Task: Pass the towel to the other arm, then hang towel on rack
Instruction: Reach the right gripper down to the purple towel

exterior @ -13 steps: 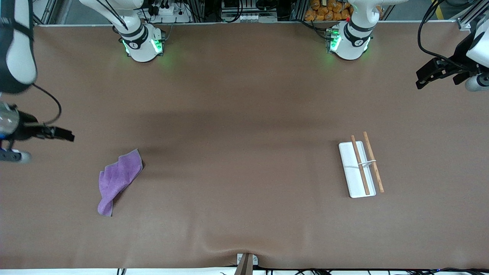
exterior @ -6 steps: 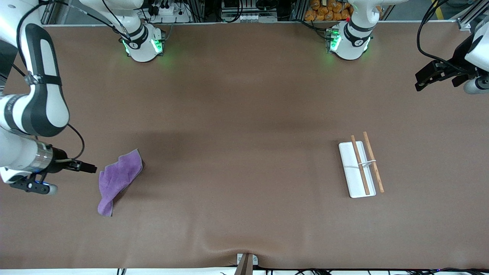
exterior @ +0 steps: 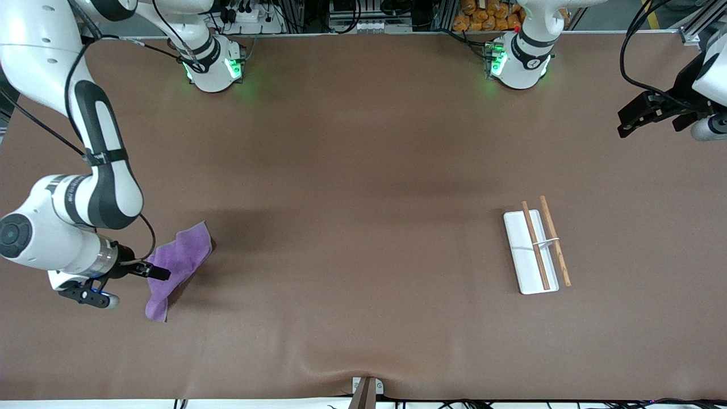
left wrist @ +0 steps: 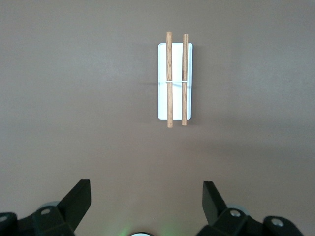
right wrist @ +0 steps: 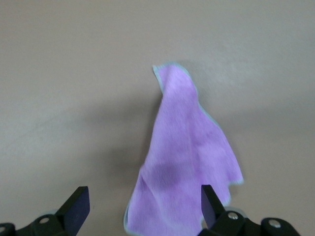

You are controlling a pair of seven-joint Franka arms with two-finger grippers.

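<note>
**Right gripper over towel, jaws apart**

Your right gripper (exterior: 156, 272) hangs over the towel (exterior: 177, 262), fingers spread, holding nothing. The towel lies crumpled on the table (exterior: 363, 170) toward the right arm's end. Your left gripper (exterior: 630, 122) waits open over the table's edge. The rack (exterior: 531, 261) lies flat on its white base, nothing draped on its rods.

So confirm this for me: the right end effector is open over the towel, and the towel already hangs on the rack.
Not quite. The right end effector is open over the towel, but the front view shows the towel lying on the table, apart from the rack.
</note>
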